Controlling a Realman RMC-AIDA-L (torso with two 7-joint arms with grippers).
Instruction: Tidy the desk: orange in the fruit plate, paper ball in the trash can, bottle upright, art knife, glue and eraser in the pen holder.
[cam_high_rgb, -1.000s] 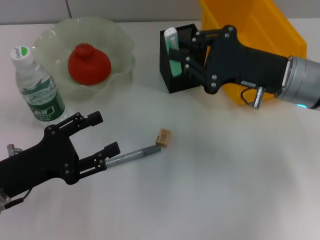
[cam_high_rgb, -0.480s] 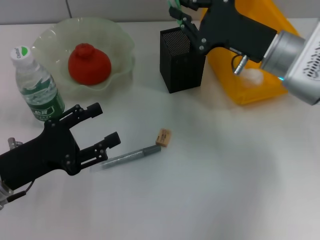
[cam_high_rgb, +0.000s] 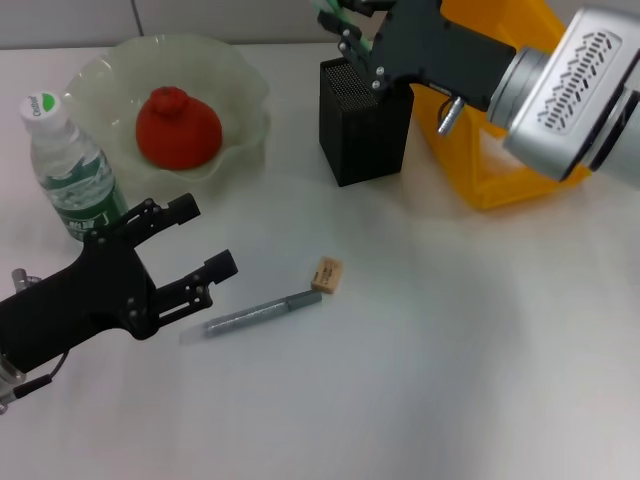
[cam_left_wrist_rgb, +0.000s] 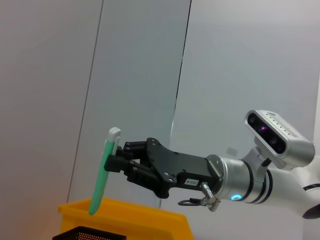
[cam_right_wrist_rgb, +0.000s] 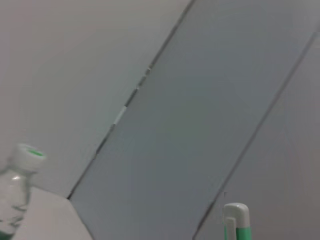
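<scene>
White counter under me: my right end effector (cam_left_wrist_rgb: 119, 161) is clamped on the glue (cam_left_wrist_rgb: 103, 172), a light, stiff, slick stick pinched mid-length, above the pen holder (cam_high_rgb: 364, 122) near the far edge; my left end effector (cam_high_rgb: 195, 246) hangs spread beside the art knife (cam_high_rgb: 262, 313).

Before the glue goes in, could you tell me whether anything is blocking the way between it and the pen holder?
Nothing visible does. The right hand holds the glue upright in the air above the pen holder, whose open mesh top shows nothing covering it. The left hand is open, far off by the art knife.
</scene>
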